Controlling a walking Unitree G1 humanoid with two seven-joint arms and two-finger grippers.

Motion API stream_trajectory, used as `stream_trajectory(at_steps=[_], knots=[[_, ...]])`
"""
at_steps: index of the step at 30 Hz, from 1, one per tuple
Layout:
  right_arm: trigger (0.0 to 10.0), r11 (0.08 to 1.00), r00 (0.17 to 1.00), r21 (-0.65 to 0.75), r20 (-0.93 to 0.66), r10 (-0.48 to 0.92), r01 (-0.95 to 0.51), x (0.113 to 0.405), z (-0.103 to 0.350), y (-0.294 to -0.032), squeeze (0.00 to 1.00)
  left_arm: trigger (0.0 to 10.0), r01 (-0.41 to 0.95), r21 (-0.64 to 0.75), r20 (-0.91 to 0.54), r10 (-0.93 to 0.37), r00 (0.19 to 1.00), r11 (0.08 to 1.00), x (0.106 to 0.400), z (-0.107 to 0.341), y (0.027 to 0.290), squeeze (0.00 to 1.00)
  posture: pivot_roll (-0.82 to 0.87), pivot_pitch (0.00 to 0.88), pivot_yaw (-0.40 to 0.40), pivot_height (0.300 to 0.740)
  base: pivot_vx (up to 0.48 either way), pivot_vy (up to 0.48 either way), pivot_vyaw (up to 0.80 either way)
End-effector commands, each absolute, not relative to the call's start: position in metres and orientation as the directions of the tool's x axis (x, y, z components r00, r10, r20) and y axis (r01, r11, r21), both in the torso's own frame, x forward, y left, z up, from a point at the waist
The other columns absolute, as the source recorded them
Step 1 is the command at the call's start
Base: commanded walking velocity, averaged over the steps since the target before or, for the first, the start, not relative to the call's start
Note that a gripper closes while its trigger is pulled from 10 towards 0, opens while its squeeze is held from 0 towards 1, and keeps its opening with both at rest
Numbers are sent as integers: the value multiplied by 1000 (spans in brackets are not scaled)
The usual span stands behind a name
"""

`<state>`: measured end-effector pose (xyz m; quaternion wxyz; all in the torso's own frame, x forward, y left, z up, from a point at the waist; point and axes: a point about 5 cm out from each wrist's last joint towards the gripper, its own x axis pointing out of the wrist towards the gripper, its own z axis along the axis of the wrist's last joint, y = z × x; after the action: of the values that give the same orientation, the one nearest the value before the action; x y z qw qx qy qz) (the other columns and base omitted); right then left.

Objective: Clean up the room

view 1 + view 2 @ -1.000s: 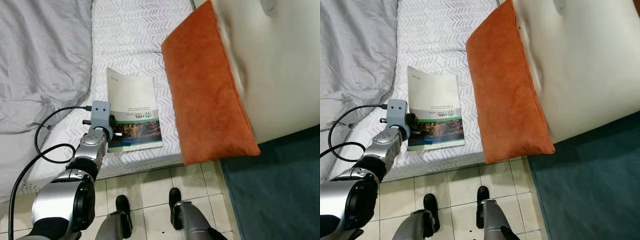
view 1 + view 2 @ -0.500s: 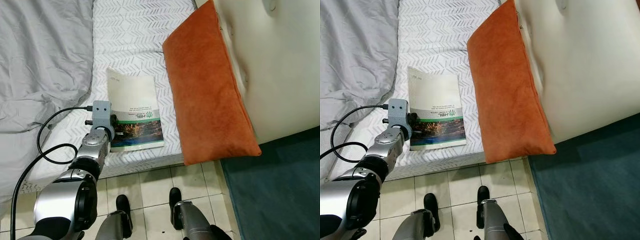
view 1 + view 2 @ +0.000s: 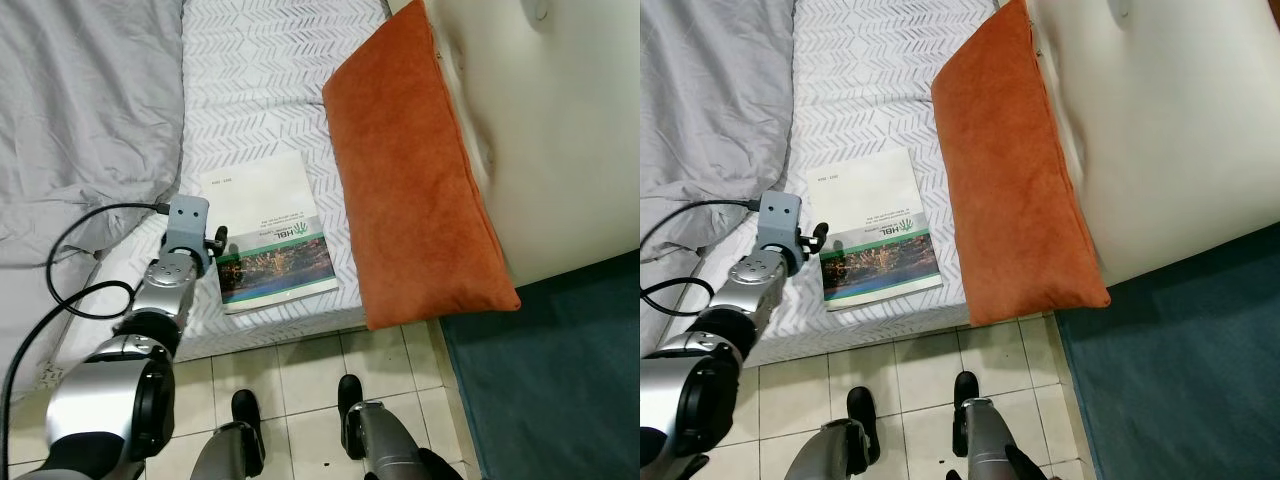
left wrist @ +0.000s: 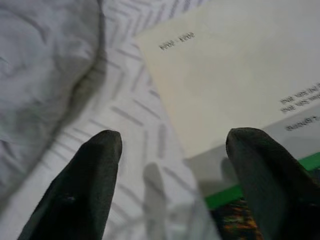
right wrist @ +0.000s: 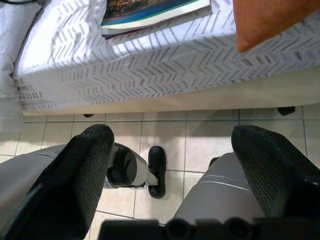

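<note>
A thin book [image 3: 268, 232] with a white and green cover lies flat on the patterned bed sheet [image 3: 260, 70], close to the mattress's near edge. My left gripper [image 3: 214, 240] reaches over the bed at the book's left edge. In the left wrist view the left gripper [image 4: 172, 150] is open: one finger [image 4: 260, 180] hovers over the book [image 4: 235, 75] and the other [image 4: 92, 185] over the sheet. My right gripper [image 5: 175, 165] hangs open above the tiled floor beside my legs, holding nothing.
An orange pillow [image 3: 415, 170] leans on the cream headboard [image 3: 560, 120] to the right of the book. A grey duvet [image 3: 80, 110] covers the bed's left side. A teal wall stands at the right beside the tiled floor [image 3: 300, 375].
The book has turned on the sheet, its far corner swinging left and its near end right. My left wrist has moved left and a little farther onto the bed.
</note>
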<state>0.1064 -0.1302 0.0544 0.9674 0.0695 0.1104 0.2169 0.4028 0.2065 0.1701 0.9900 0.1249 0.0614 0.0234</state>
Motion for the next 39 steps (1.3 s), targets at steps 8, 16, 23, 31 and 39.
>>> stream_trajectory(at_steps=[8, 16, 23, 31, 39], knots=[[10000, 925, 921, 210, -166, 353, -317, 136, 53, -142, 0, 10000, 136, 395, -197, -61, 978, 908, 378, 130, 227, 1000, -241, 368, 17, 740, 0, 0, 0], [10000, 954, 964, 189, -83, 253, -234, 181, 58, -158, 0, 10000, 259, 387, -115, -232, 966, 885, 360, 115, 220, 1000, -150, 205, 29, 740, 0, 0, 0], [10000, 980, 990, 139, 31, 137, -140, 236, 75, -177, 0, 10000, 314, 251, -21, -319, 948, 916, 318, 78, 178, 1000, 7, 0, 1, 740, 0, 0, 0], [10000, 986, 990, 96, 50, 129, -134, 263, 77, -172, 0, 10000, 288, 92, 20, -291, 957, 953, 295, 68, 148, 0, 44, 0, -15, 740, 0, 241, -100], [10000, 981, 985, 85, 32, 171, -173, 273, 72, -164, 0, 10000, 190, 67, -25, -188, 982, 980, 297, 68, 164, 0, 36, 0, -25, 740, 0, 480, -200]])
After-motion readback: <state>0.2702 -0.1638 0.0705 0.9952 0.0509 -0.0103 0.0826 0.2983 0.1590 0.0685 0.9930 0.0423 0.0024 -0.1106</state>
